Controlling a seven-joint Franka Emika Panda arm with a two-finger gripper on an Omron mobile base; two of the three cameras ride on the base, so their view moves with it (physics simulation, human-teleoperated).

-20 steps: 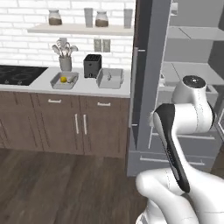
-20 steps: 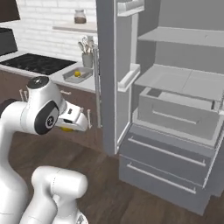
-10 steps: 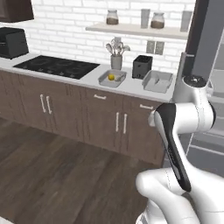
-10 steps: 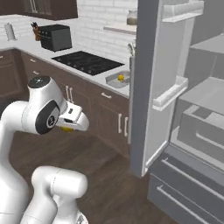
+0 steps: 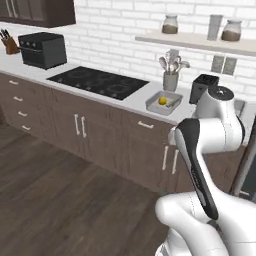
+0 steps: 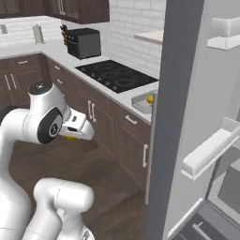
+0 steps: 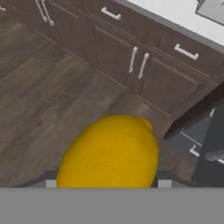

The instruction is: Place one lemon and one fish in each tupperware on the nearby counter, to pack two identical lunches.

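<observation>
- Lemon [image 7: 108,151], bright yellow, sits right at the gripper [image 6: 71,137] in the hand view, bulging up from between the finger tips; in the right base view a sliver of yellow shows under the white hand, so the jaws are closed around this fruit and it hangs in the air over the dark wood floor [image 5: 60,190].
- A second lemon [image 5: 162,101] lies in a light-grey tupperware [image 5: 156,106] on the white counter [image 5: 131,101], just right of the black cooktop [image 5: 97,81].
- From the right base view that same tub [image 6: 140,100] peeks out beside the open fridge door [image 6: 176,117], its lemon [image 6: 150,99] near the far rim.
- Behind the tub stands a utensil holder [image 5: 170,80], with a black toaster [image 5: 202,87] to its right.
- I cannot make out any fish from where I stand.
- Further left on the counter are a black toaster oven [image 5: 43,50] and a knife block [image 5: 8,44].
- Jars line the wall shelf [image 5: 195,42] above.
- Below the hand, the hand view takes in brown cabinet doors [image 7: 131,65] with silver bar handles.
</observation>
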